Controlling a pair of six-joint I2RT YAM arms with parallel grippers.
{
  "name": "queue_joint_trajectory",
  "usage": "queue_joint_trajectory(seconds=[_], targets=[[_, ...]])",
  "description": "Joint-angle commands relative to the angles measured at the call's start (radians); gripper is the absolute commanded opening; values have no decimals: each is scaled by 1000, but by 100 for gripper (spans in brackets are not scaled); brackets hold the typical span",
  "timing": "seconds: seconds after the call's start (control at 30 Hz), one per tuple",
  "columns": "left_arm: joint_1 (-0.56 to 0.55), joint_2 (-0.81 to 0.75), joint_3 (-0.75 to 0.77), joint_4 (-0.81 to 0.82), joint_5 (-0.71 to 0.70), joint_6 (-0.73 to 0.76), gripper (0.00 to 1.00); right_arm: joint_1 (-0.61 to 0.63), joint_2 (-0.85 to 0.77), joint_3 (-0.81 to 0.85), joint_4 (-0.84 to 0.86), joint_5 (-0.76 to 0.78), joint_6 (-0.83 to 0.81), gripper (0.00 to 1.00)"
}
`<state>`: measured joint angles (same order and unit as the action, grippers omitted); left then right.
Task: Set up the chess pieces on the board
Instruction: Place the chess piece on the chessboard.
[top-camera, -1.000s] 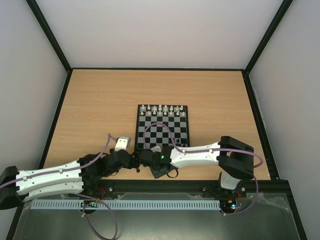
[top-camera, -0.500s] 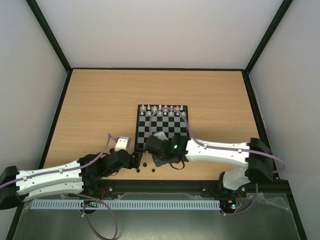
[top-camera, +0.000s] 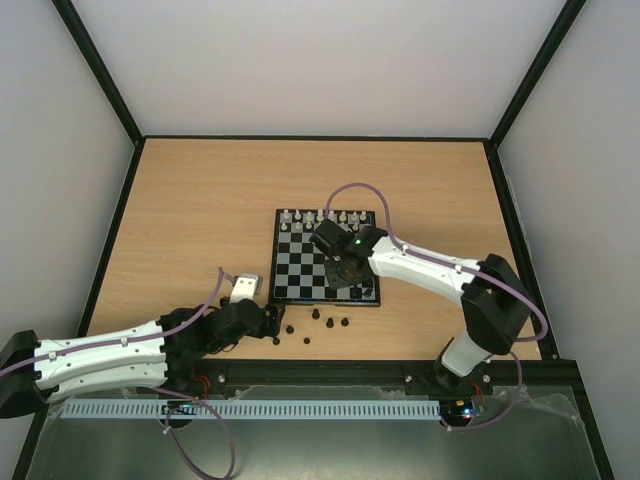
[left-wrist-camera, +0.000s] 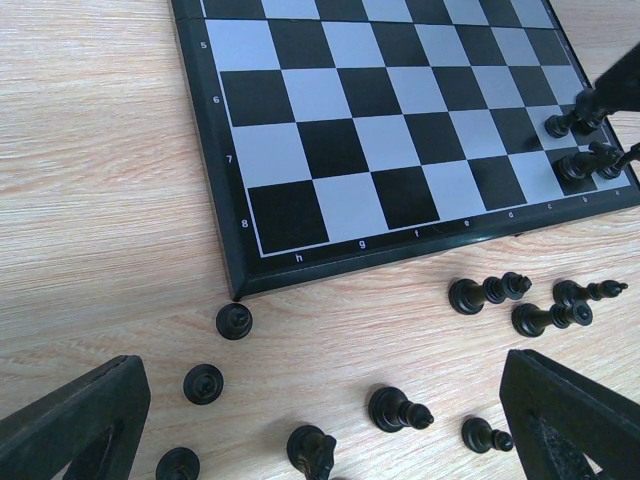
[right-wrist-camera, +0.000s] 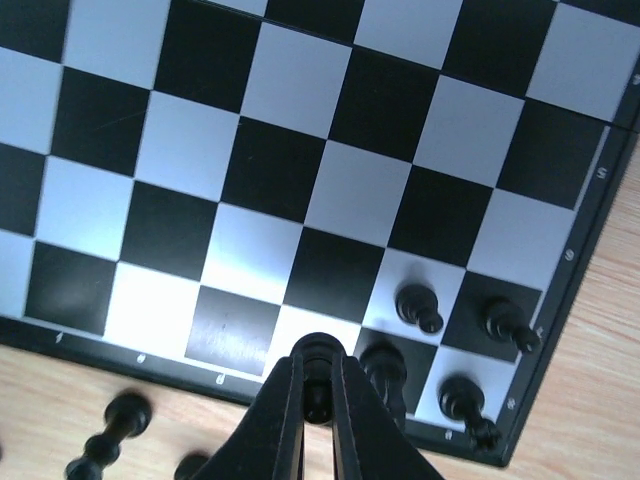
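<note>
The board (top-camera: 303, 272) lies mid-table. My right gripper (top-camera: 349, 270) hovers over its near right corner, shut on a black chess piece (right-wrist-camera: 318, 352) held between the fingertips (right-wrist-camera: 285, 400). Below it on the board (right-wrist-camera: 270, 170), a few black pieces (right-wrist-camera: 418, 305) stand in the corner squares. Several more black chess pieces (top-camera: 330, 322) lie or stand on the table in front of the board. My left gripper (top-camera: 272, 325) rests low there and is open. Loose pieces (left-wrist-camera: 400, 410) sit between its fingers (left-wrist-camera: 80, 420), untouched, in front of the board (left-wrist-camera: 340, 140).
White pieces (top-camera: 325, 216) line the board's far rows. A small white part of my left arm's wrist sits by the board's near left corner. The right gripper's finger (left-wrist-camera: 615, 85) reaches in over the board's corner. Black frame rails edge the wooden table (top-camera: 200, 200).
My right arm has swung from the table in front of the board up and over its near right corner, carrying a black piece. The left arm has stayed put.
</note>
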<state>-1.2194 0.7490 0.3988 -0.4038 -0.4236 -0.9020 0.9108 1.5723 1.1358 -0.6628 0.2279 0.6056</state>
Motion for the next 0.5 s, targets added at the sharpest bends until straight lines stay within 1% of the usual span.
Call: queue_joint_trajectory(seconds=[0.0, 0.23, 0.47], targets=[[-9, -4, 5, -22, -24, -7, 99, -34, 62, 25, 25, -56, -75, 5], [-9, 1, 5, -22, -27, -9, 99, -45, 147, 39, 40, -45, -84, 5], [-9, -1, 5, -23, -27, -9, 99, -53, 182, 33, 51, -31, -86, 6]])
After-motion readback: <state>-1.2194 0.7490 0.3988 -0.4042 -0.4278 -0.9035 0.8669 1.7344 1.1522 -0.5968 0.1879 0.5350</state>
